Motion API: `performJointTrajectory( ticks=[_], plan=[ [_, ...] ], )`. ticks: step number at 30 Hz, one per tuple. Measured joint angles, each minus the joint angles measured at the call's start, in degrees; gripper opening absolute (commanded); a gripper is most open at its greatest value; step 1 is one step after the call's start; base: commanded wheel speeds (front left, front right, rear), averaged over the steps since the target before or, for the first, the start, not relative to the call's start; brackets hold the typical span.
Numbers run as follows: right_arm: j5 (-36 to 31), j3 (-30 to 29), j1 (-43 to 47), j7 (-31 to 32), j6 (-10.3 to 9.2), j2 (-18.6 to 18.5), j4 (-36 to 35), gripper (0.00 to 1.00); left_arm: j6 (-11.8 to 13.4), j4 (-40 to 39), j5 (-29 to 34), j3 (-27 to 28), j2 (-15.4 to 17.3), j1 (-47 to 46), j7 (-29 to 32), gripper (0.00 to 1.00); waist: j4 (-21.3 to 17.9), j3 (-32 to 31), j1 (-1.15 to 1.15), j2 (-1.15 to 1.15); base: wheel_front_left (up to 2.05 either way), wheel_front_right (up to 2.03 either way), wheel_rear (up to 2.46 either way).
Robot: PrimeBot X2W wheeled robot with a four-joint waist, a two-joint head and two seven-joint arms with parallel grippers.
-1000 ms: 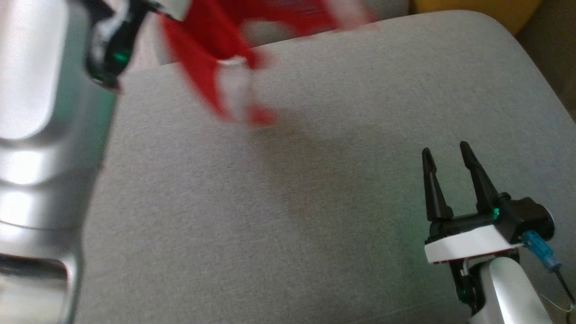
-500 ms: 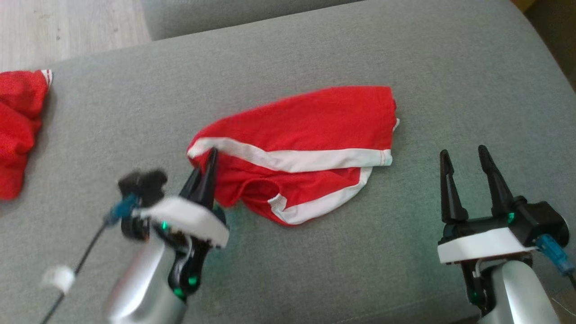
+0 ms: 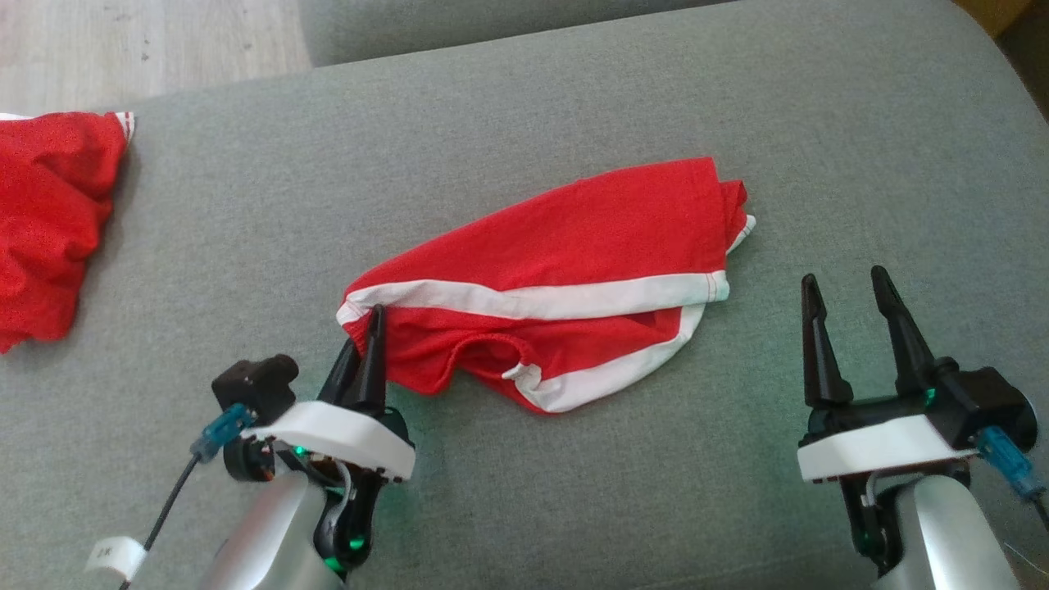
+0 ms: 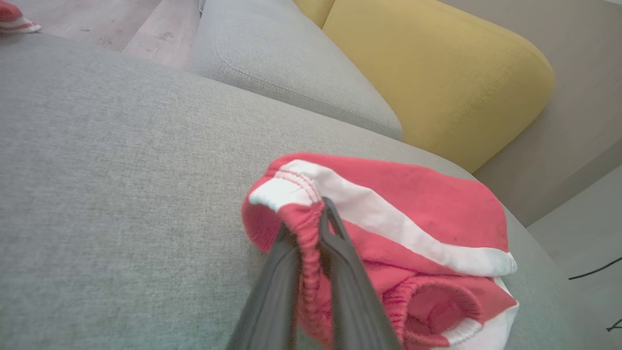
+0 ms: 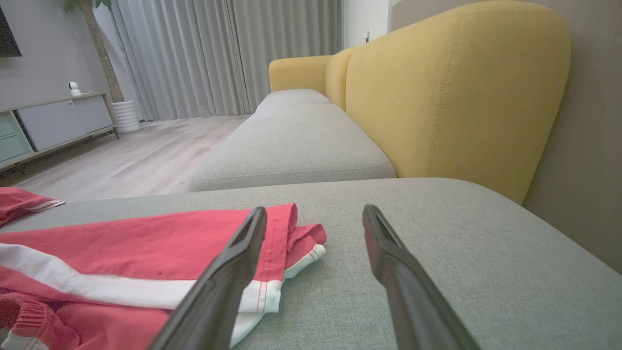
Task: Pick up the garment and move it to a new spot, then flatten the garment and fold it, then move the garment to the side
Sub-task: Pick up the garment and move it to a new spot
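Note:
The garment, red shorts with white trim, lies crumpled on the grey sofa cushion in the middle of the head view. My left gripper is at its near-left corner, low over the cushion. In the left wrist view the two fingers are shut on the elastic waistband of the garment. My right gripper stands open above the bare cushion, just right of the garment's right end. The right wrist view shows the right gripper open, with the garment off to its left, nothing between the fingers.
A second red garment lies bunched at the cushion's left edge. Beyond the cushion are another grey seat, wooden floor and a yellow backrest on the right. Bare cushion lies in front of the garment.
A second ago the garment hung blurred in the air from my raised left arm. Now it lies on the cushion, with the left gripper low at its corner. The right gripper stayed open.

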Motion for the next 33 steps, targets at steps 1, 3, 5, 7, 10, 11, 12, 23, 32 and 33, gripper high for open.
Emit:
performJointTrajectory(
  ticks=[1, 3, 5, 7, 10, 11, 12, 23, 32, 33],
  plan=[
    [0.00, 0.00, 0.00, 0.00, 0.00, 0.00, 0.18, 1.00, 0.00, 0.07, 0.05, -0.07, 0.00, 0.00, -0.45, 1.00, 0.09, -0.12, 0.00, 0.00, 0.00, 0.00, 0.00],
    [-0.14, 0.07, 0.00, 0.00, 0.00, 0.00, 0.44, 1.00, 0.03, 0.26, 0.12, -0.11, 0.00, -0.01, -1.01, 1.00, 0.27, -0.52, 0.00, 0.00, 0.00, 0.00, 0.00],
    [-0.41, 0.05, 0.01, 0.00, 0.00, 0.00, 0.70, 1.00, 0.04, 0.51, 0.33, -0.22, -0.01, 0.00, -1.30, 1.00, 0.51, -1.17, 0.00, 0.00, 0.00, 0.00, 0.00],
    [-0.54, 0.03, 0.02, 0.00, 0.00, 0.00, 1.07, 1.00, 0.07, 0.47, 0.65, -0.29, 0.10, 0.03, -1.87, 1.00, 0.77, -2.06, 0.00, 0.00, 0.00, 0.00, 0.00],
    [-0.97, -0.11, 0.26, 0.00, 0.00, 0.00, 1.35, 1.00, 0.66, -0.62, 1.45, -0.29, 0.33, 0.70, -3.05, 1.00, 1.23, -3.74, 0.00, 0.00, 0.00, 0.00, 0.00],
    [-0.99, -0.23, 0.41, 0.00, 0.00, 0.00, 1.52, 1.00, 1.15, -1.05, 1.79, -0.31, 0.41, 1.33, -3.41, 1.00, 1.42, -4.36, 0.00, 0.00, 0.00, 0.00, 0.00],
    [-1.00, -0.44, 0.61, 0.00, 0.00, 0.00, 1.71, 1.00, 1.77, -1.44, 2.18, -0.30, 0.45, 2.18, -3.69, 1.00, 1.63, -5.00, 0.00, 0.00, 0.00, 0.00, 0.00],
    [-1.43, -2.09, 5.16, 0.00, 0.00, 0.02, 2.23, 1.00, 9.77, -10.31, 8.21, 0.09, 3.56, 13.50, -5.91, 1.00, 5.32, -10.04, -0.01, 0.00, 0.00, 0.00, 0.00],
    [-0.81, -1.90, 8.71, 0.01, 0.00, 0.07, 2.37, 1.00, 12.24, -14.39, 10.54, 0.82, 4.26, 19.72, -6.41, 1.00, 7.38, -11.15, -0.01, 0.00, 0.00, 0.00, 0.00],
    [-0.78, -1.88, 8.97, 0.01, 0.00, 0.07, 2.63, 1.00, 12.25, -14.58, 10.60, 1.10, 4.26, 19.99, -6.41, 1.00, 7.50, -11.22, -0.01, 0.00, 0.00, 0.00, 0.00]
  ],
)
